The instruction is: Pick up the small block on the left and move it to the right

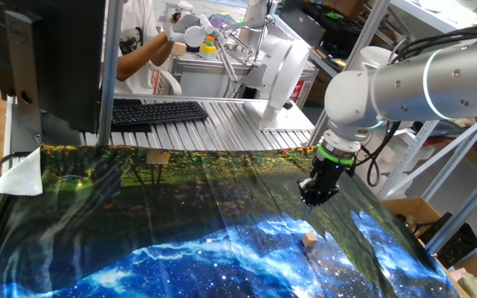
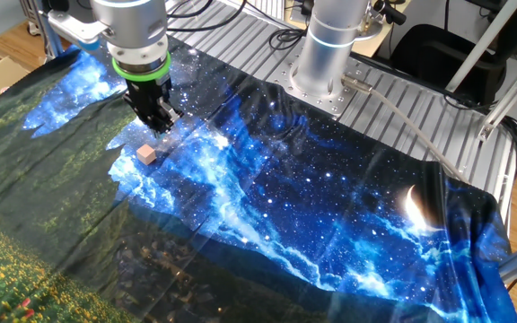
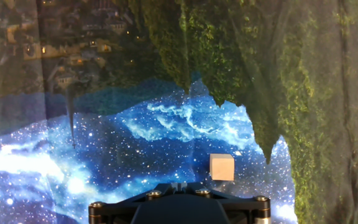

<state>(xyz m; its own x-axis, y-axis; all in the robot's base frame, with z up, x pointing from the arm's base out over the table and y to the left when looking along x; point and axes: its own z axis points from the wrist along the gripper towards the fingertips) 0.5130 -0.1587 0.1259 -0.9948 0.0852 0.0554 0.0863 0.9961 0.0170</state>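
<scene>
The small block (image 1: 309, 239) sits alone on the counter (image 1: 180, 248), resting flat on the printed cloth where the bright blue starry pattern meets the darker green. It lies free, touched by nothing. It is a plain cube with no long axis; in the hand view (image 3: 222, 167) one pale face is turned squarely toward the camera, edges level. The black end effector (image 1: 316, 194) hangs above and just beside the block, clearly apart from it, with nothing between its fingers. In the other fixed view it (image 2: 158, 118) stands over the block (image 2: 146, 154). Its fingers are together.
</scene>
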